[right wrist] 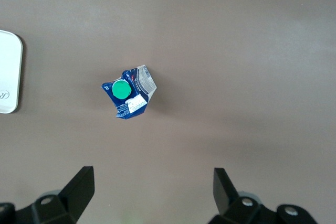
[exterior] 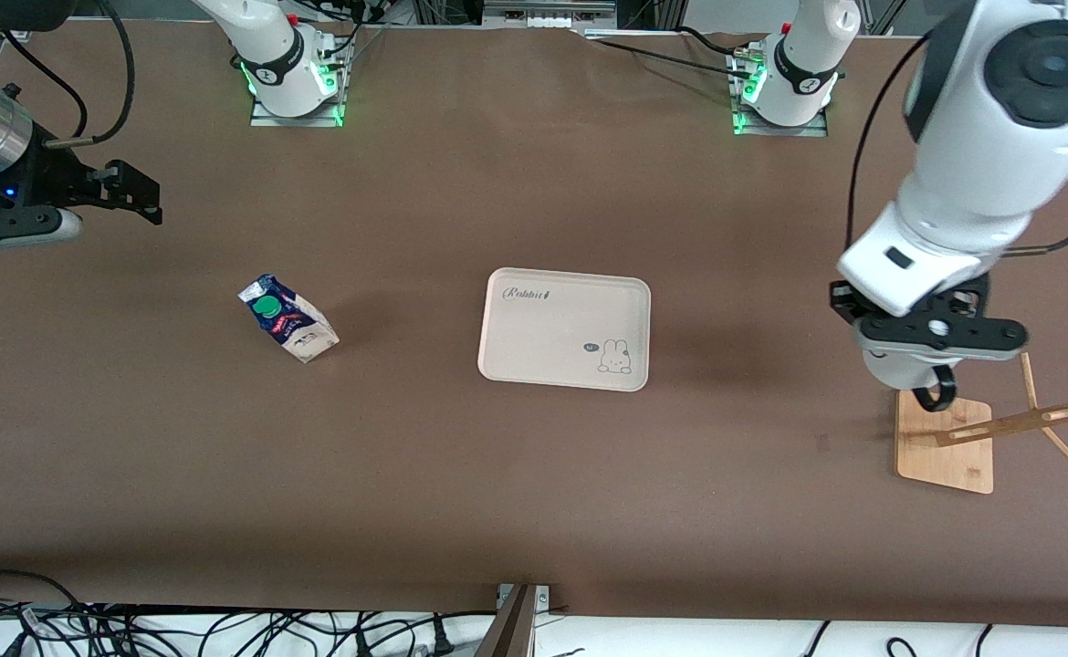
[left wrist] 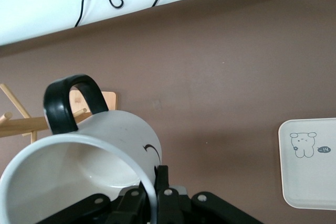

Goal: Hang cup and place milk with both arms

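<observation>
The white cup (left wrist: 105, 145) is tilted, and its rim is pinched between the fingers of my left gripper (left wrist: 156, 190). In the front view the left gripper (exterior: 926, 351) holds the cup (exterior: 895, 370) over the edge of the wooden rack's base. The cup's black handle (exterior: 935, 393) hangs high above the base, clear of the rack's pegs (left wrist: 21, 124). The milk (exterior: 287, 319) stands on the table toward the right arm's end; its green cap faces up. My right gripper (exterior: 141, 193) is open and empty, up in the air. In the right wrist view it (right wrist: 152, 187) looks down on the milk (right wrist: 128, 95).
A cream tray (exterior: 564, 328) with a rabbit drawing lies at the table's middle; it also shows in the left wrist view (left wrist: 310, 182) and the right wrist view (right wrist: 9, 72). The wooden rack (exterior: 945, 447) stands at the left arm's end. Cables lie past the table's near edge.
</observation>
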You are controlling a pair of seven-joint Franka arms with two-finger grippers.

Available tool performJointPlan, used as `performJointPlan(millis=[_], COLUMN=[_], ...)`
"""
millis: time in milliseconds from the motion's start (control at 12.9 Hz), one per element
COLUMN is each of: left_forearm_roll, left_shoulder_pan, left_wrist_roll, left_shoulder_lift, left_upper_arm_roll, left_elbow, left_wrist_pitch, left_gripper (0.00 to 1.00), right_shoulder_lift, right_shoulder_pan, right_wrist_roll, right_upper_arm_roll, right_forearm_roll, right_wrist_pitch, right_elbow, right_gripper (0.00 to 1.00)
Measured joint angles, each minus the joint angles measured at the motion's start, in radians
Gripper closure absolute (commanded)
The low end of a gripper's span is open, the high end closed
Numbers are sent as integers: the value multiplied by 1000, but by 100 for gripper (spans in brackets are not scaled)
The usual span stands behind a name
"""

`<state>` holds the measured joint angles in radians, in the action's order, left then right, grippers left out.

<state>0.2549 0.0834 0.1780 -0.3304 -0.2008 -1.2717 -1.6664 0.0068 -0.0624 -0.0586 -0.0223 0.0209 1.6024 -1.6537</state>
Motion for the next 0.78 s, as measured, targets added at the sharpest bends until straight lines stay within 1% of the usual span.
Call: performJointPlan(millis=[156,233,311,389,622,778], left_forearm_roll=[-184,-258,-299,-317,-332,-366], left_shoulder_pan=[-108,-167,-211,-232,-240,-258], left_wrist_roll=[-6,-24,-54,-82,-115,-148], left_shoulder_lift=[-1,-3,-5,-8,-12,-25], left_upper_arm_roll=[1,1,1,1,0,0], left_elbow=[0,0,0,0,-3,-4], left_wrist_pitch=[0,0,0,0,0,-5], left_gripper=[100,100,100,100,100,100], right_shoulder_lift=[15,17,17,18,19,20], right_shoulder_pan=[0,0,1,1,1,1], right_wrist_roll=[0,0,0,0,0,0], right_upper_arm_roll=[-2,-2,-3,-3,-3,-3], right_forearm_roll=[1,0,1,1,1,1], right_wrist_pitch=[0,0,-1,-2,-2,-2], right_elbow=[9,9,10,10,10,11], right_gripper=[0,0,0,0,0,0])
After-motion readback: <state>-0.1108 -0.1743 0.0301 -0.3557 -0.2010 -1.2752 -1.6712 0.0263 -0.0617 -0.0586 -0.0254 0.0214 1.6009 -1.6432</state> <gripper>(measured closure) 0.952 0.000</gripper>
